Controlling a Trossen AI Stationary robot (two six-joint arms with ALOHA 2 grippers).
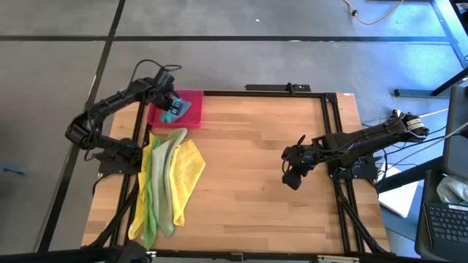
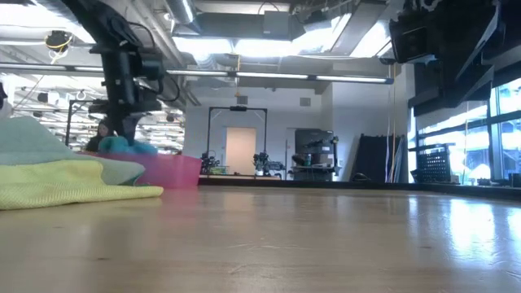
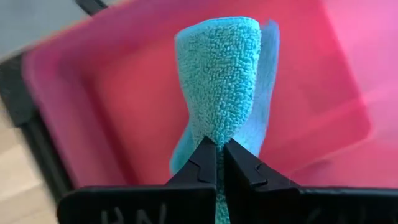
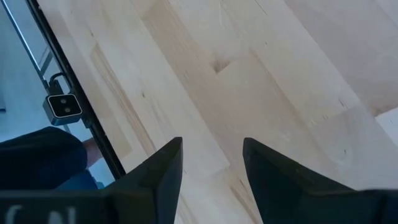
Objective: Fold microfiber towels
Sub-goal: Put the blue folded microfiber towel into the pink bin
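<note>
In the low view the pile of towels is cut off at the picture's left edge, and only the yellow one on the bottom and a pale layer above it can be told apart. From above, the pile lies along the table's left edge as overlapping yellow and green cloths; how many there are cannot be counted. Pale marks on the housing below the left fingers in the left wrist view are too cut off to read, and no other writing shows.

The left gripper has its fingers pressed together, pinching the teal towel, which hangs folded from the grip down into the pink-red tray. That tray sits at the table's far left corner, with the left gripper above it.

The right gripper hangs over bare wood near the table's right edge, its fingers spread apart and holding nothing.
</note>
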